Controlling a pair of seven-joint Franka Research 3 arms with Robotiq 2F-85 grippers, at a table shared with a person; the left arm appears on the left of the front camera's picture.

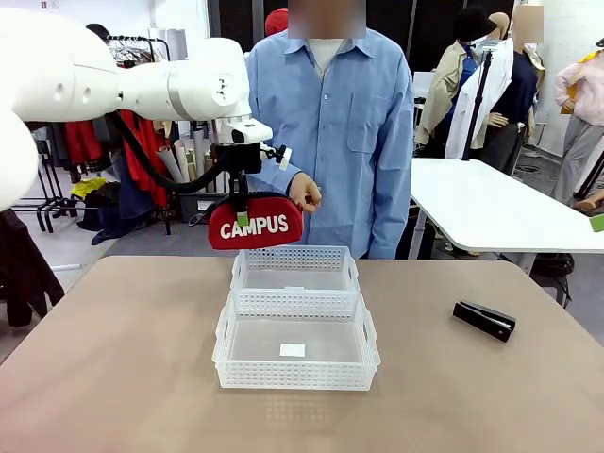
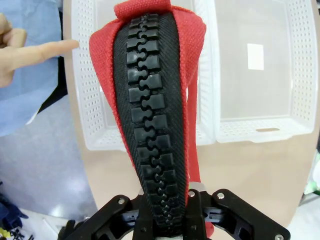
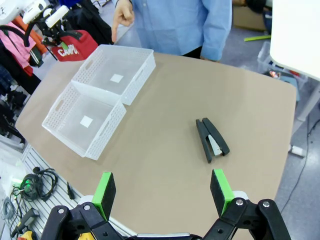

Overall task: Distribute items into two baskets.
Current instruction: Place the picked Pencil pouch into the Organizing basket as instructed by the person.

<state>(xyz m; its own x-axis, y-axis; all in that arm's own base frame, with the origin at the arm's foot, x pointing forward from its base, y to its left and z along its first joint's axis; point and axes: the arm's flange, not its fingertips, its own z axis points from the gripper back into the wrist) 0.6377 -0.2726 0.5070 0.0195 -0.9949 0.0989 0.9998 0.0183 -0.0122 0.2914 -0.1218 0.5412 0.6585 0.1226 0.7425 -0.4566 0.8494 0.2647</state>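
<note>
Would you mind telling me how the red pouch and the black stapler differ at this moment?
The pouch is red with white lettering; the stapler is black and slim. The pouch hangs in the air by the far basket, gripped by the left end effector; the stapler lies on the table, right of the near basket, untouched. Neither is in a basket yet.
</note>
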